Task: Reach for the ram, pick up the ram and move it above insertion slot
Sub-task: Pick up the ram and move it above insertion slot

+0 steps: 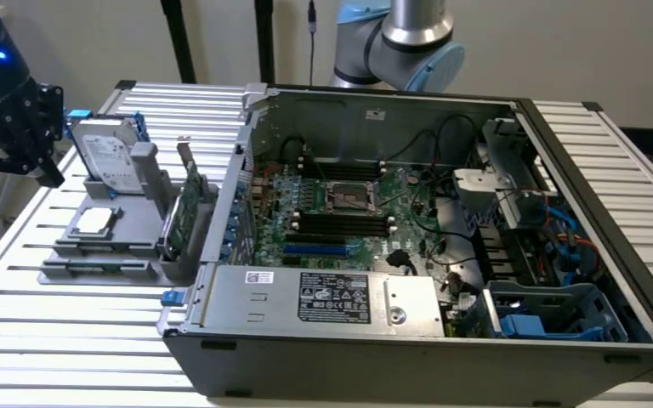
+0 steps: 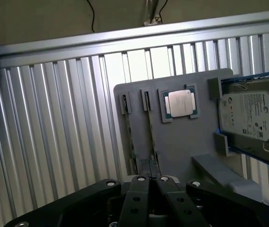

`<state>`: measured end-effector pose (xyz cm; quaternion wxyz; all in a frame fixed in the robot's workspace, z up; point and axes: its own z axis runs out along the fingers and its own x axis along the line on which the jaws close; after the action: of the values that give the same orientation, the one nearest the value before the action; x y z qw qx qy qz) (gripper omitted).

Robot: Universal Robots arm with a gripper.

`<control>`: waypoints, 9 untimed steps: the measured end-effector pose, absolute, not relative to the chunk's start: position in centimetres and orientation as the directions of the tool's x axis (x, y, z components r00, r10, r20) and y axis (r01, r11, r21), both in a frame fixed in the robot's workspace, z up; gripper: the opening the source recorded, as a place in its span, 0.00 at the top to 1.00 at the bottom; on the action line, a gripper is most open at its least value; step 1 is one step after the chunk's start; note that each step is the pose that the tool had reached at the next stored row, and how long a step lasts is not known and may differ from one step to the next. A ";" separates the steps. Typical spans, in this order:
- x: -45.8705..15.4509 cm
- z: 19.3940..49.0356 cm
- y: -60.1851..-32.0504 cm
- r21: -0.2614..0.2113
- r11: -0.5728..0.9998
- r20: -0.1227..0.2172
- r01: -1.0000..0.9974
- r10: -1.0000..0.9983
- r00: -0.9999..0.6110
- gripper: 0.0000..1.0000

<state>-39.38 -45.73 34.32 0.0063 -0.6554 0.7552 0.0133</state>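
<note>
The ram (image 1: 176,226) is a thin green stick standing on edge in the grey holder (image 1: 99,268), in the exterior view in front of the processor chip and left of the broader green card (image 1: 196,191) with a metal bracket. From the wrist view the ram (image 2: 150,137) shows edge-on as a narrow line in the holder's slot beside the chip. My gripper (image 1: 45,176) hangs in the air at the exterior view's left, apart from the holder and touching nothing. In the wrist view my gripper (image 2: 151,181) is shut, its black fingers pressed together with nothing between them.
The holder also carries a hard drive (image 2: 248,116) and a processor chip (image 2: 179,104). An open computer case (image 1: 599,357) lies to the exterior view's right, with the black memory slots (image 1: 343,223) on its motherboard. The table is slatted aluminium (image 2: 54,132).
</note>
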 end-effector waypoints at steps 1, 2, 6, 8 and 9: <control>-39.4 34.3 -45.7 0.012 0.141 -0.027 -0.990 -0.990 -0.141 0.89; -39.3 34.3 -45.7 0.012 0.141 -0.027 -0.990 -0.990 -0.141 0.89; -39.3 34.3 -45.7 0.012 0.141 -0.027 -0.990 -0.990 -0.141 0.89; -39.3 34.3 -45.7 0.012 0.141 -0.029 -0.990 -0.990 -0.141 0.89; -39.3 34.3 -45.7 0.012 0.141 -0.029 -0.990 -0.990 -0.141 0.89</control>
<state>-39.30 -45.72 34.33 0.0069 -0.6554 0.7551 0.0142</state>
